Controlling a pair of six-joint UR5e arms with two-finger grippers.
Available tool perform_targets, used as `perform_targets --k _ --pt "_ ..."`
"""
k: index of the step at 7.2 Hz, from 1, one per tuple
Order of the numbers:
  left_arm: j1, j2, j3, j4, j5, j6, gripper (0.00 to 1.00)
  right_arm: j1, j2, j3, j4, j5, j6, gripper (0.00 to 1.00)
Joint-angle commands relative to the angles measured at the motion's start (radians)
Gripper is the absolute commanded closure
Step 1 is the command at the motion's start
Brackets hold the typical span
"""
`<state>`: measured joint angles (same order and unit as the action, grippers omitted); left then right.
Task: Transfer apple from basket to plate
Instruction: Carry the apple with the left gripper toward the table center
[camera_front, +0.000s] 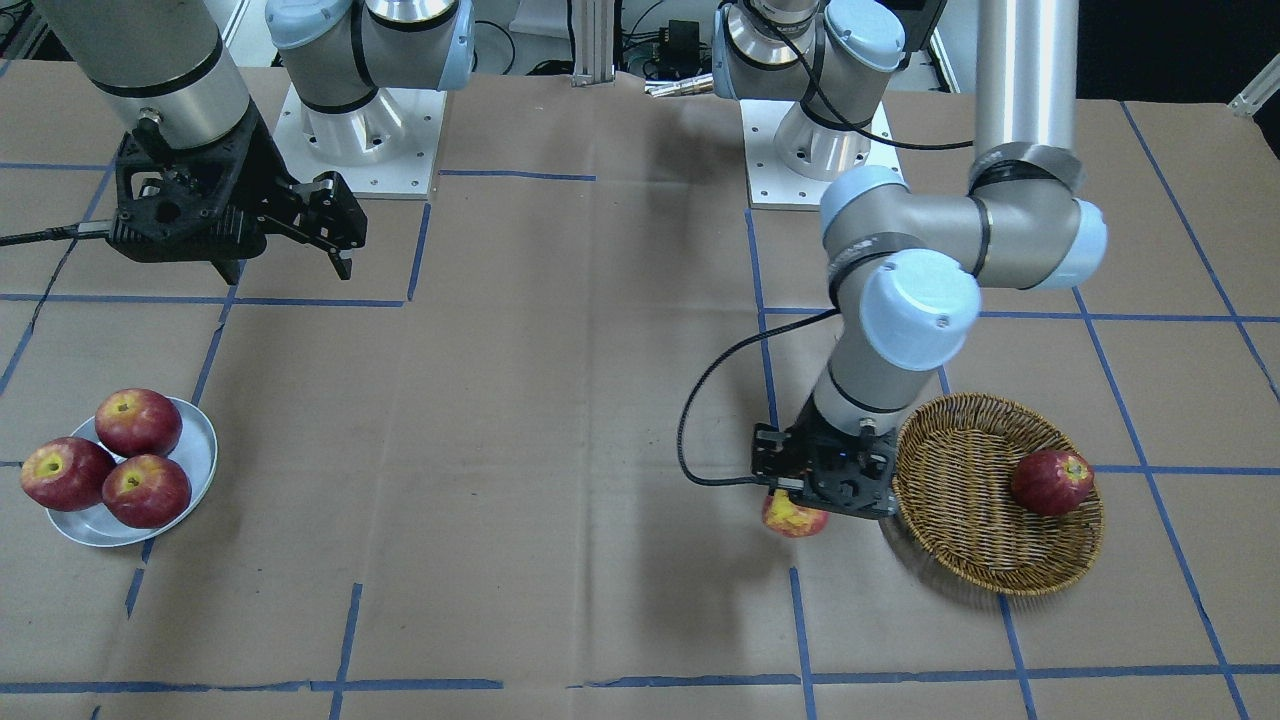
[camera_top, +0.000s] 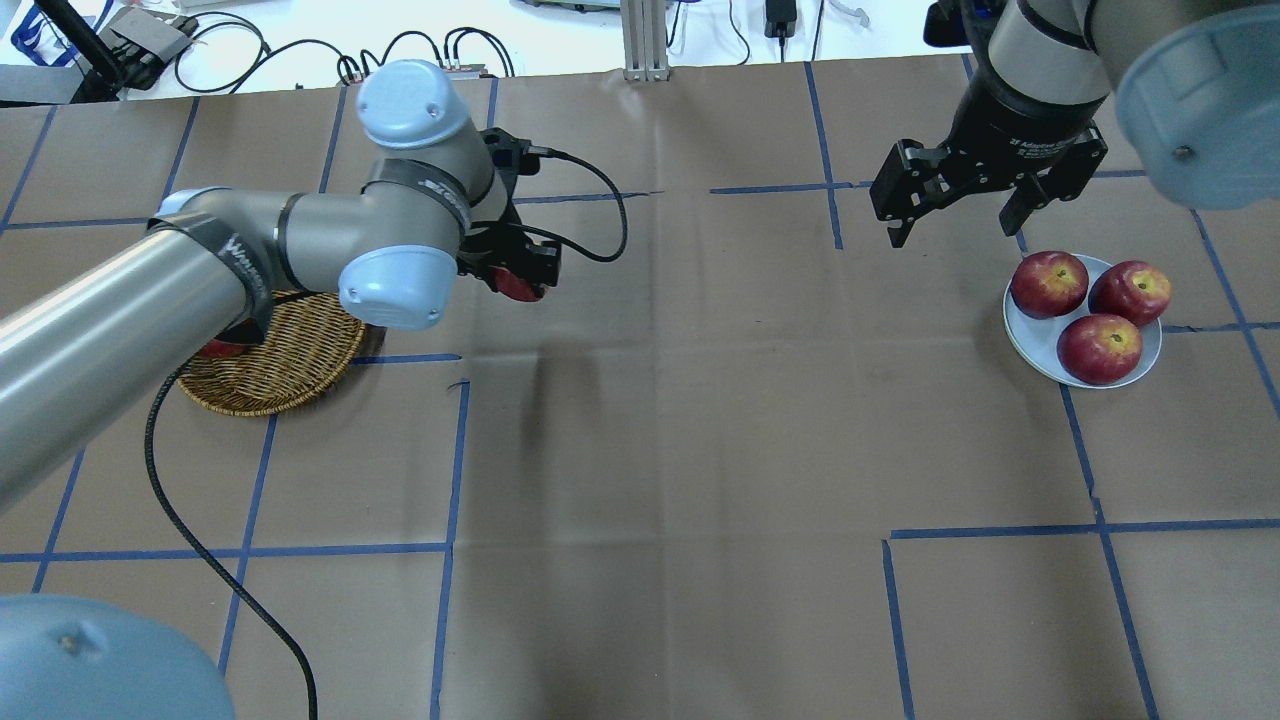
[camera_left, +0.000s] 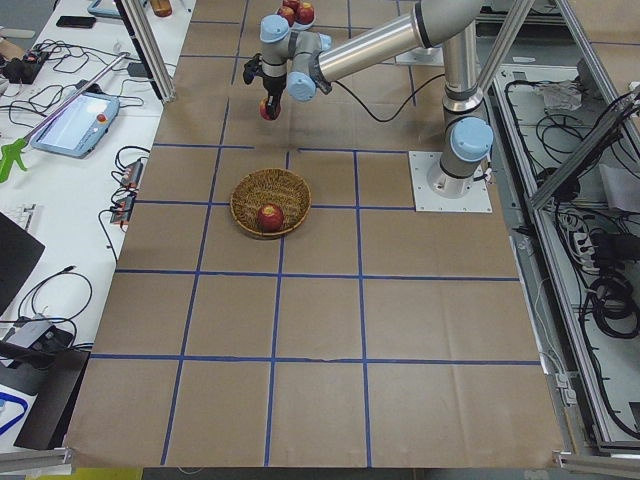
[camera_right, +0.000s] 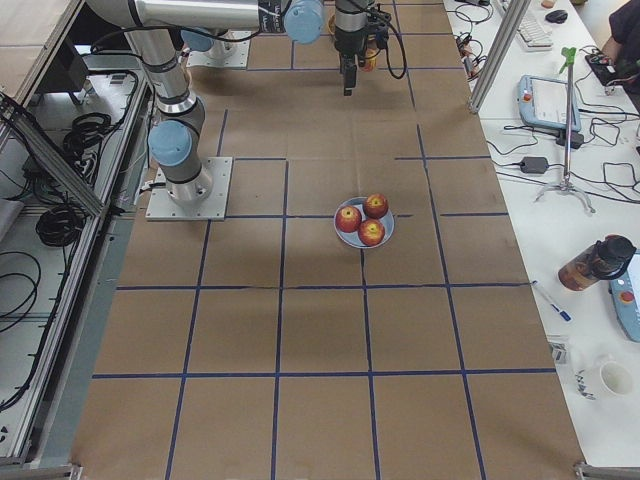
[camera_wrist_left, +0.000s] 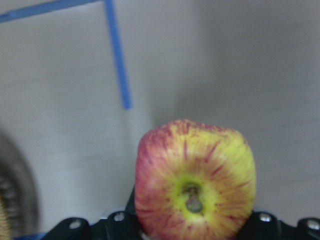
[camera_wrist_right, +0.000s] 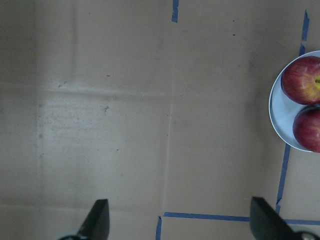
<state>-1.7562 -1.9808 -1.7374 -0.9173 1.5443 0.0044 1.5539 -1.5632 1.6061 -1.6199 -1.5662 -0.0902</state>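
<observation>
My left gripper (camera_front: 800, 500) is shut on the apple (camera_front: 793, 516), red with yellow-orange patches, and holds it above the table just outside the basket's (camera_front: 960, 540) rim. The left wrist view shows the apple (camera_wrist_left: 195, 185) close up, stem end towards the camera. One dark red apple (camera_front: 1050, 482) lies in the basket. The light blue-grey plate (camera_front: 203, 450) sits far across the table with three dark red apples on it. My right gripper (camera_top: 955, 215) is open and empty, hovering beside the plate (camera_top: 1035, 352).
The table is covered in brown paper with a blue tape grid. A black cable (camera_top: 200, 540) runs along the left arm to its gripper. The arm bases (camera_front: 820, 140) stand at the robot's side of the table.
</observation>
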Motion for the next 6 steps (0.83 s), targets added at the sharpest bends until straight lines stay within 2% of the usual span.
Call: perform_targets --k 1,3,6 --pt "-0.106 -0.074 0.002 0.041 -0.001 -0.113 0.57 0.0 0.0 0.0 0.0 0.0 0.0 0.0" --pt "-0.149 -0.107 0.002 0.09 -0.001 -0.144 0.57 0.0 0.0 0.0 0.0 0.0 0.001 0.0" --pt "-0.19 -0.11 0.002 0.091 0.0 -0.155 0.54 0.0 0.0 0.0 0.0 0.0 0.0 0.0"
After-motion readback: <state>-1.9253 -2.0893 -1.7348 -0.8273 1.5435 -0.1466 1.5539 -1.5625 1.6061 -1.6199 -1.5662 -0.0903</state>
